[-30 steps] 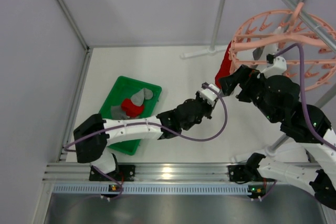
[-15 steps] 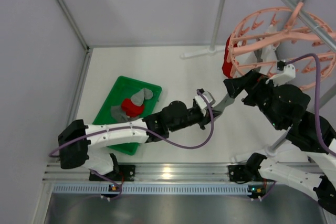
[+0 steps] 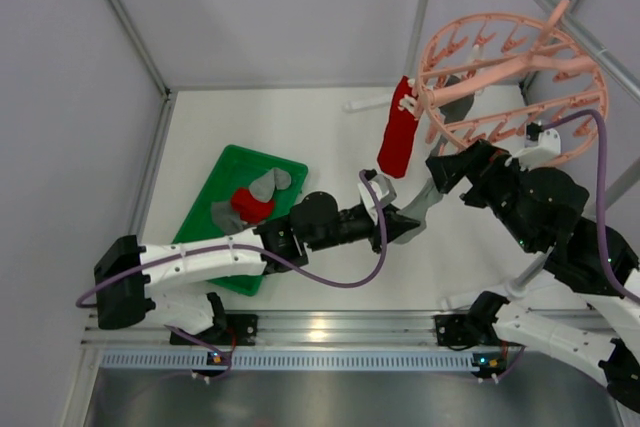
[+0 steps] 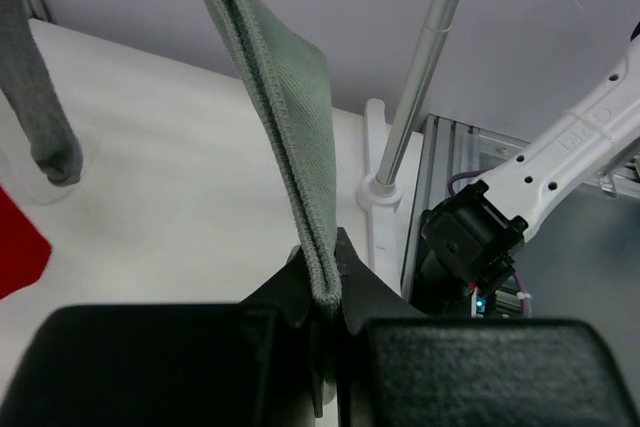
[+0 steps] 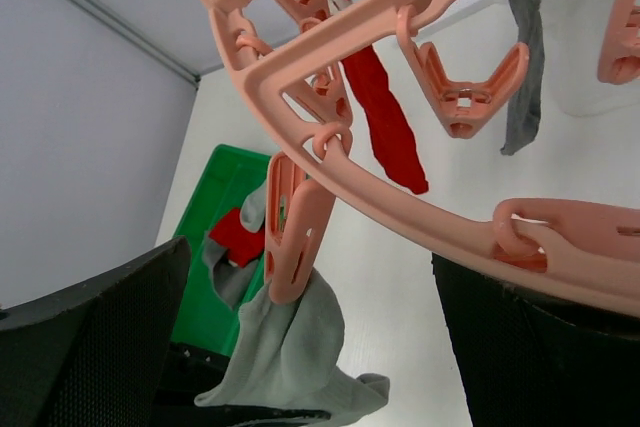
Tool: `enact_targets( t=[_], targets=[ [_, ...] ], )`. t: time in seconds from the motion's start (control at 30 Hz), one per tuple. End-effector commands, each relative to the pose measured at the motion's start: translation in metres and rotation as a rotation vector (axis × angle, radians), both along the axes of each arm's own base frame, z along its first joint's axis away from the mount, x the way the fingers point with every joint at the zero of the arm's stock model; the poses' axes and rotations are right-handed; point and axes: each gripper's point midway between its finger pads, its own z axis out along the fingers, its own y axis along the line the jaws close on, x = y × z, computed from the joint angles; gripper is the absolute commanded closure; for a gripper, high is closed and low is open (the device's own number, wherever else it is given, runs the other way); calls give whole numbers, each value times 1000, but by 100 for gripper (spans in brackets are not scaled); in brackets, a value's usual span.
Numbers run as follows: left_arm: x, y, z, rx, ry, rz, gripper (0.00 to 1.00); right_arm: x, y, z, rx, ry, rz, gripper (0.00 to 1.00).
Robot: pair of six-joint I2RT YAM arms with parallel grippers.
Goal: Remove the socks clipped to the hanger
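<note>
White table (image 3: pixel 300 127); left gripper (image 4: pixel 325 297) clenched on grey sock (image 4: pixel 290 117); right gripper (image 5: pixel 315 337) released near hanger (image 3: pixel 497 71).

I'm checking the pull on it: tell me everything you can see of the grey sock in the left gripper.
The grey sock is fine grey-green knit, folded flat and stretched on a slant. Its lower end is pinched in the shut left gripper; its upper end is in a pink clip of the hanger.
</note>
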Motion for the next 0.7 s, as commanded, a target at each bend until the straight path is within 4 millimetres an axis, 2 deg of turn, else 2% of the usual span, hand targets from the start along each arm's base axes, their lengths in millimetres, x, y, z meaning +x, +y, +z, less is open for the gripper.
enact_targets(
  t=[0.0, 0.1, 0.2, 0.43, 0.53, 0.6, 0.67],
  targets=[
    [-17, 1, 16, -41, 20, -76, 100, 5, 7, 8, 16, -35, 7, 1],
    [-15, -2, 19, -45, 31, -72, 100, 8, 13, 8, 23, -31, 14, 2],
    [-16, -8, 14, -34, 38, -88, 100, 10, 21, 15, 17, -33, 36, 2],
    [-17, -22, 0, -9, 90, -107, 100, 17, 24, 15, -9, -33, 25, 2],
    [2, -23, -9, 7, 104, -8, 100, 19, 24, 14, -25, -17, 13, 3],
    [15, -22, -13, 24, 107, 71, 100, 23, 12, 10, -76, 31, -54, 4],
    [36, -17, -24, 56, 91, 200, 100, 24, 9, 9, -108, 51, -70, 4]
  ],
)
